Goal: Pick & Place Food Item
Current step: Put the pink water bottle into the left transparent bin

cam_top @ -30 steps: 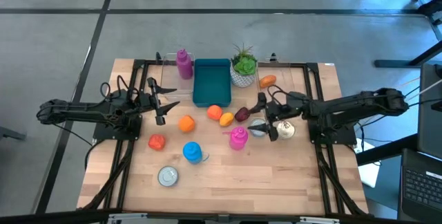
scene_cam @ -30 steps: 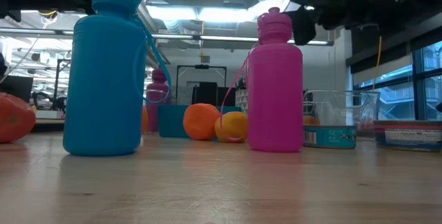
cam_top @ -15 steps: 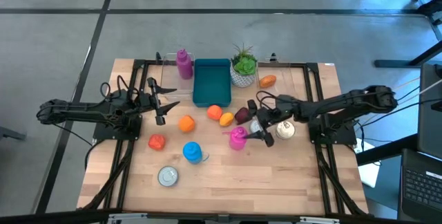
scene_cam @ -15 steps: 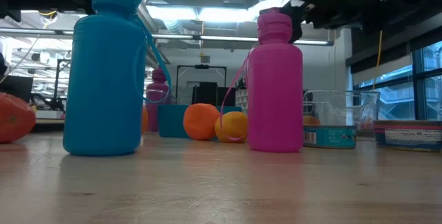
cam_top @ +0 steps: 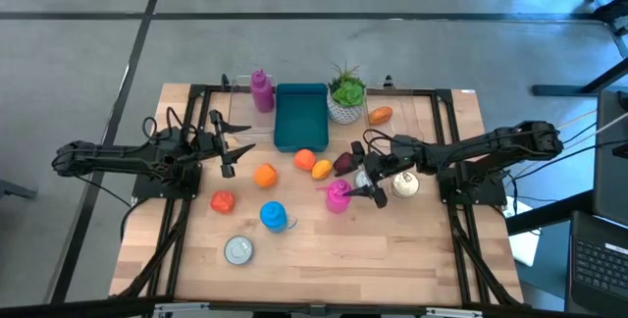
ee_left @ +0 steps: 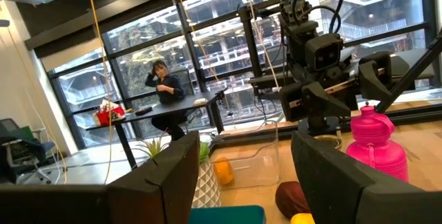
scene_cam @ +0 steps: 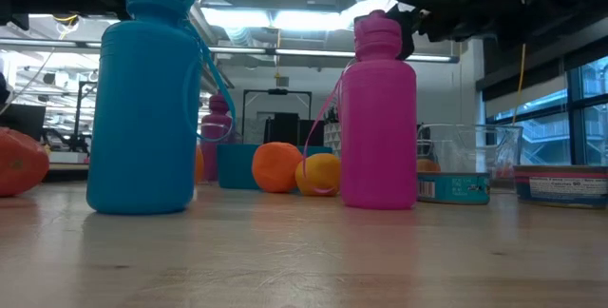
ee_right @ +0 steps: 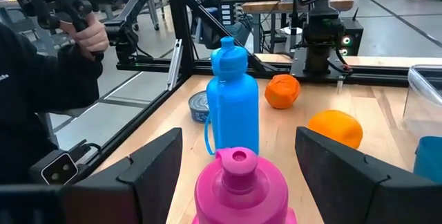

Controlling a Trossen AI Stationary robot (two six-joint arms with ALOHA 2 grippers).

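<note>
Behind blue bottle, orange [scene_cam: 296, 169] half-hidden.

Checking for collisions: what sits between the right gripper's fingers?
The cap of the pink bottle sits between the open fingers of the right gripper, seen in its wrist view.

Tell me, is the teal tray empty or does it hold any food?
Empty. In the high view the teal tray shows only its bare floor; the nearest orange fruit lies on the table beside it.
</note>
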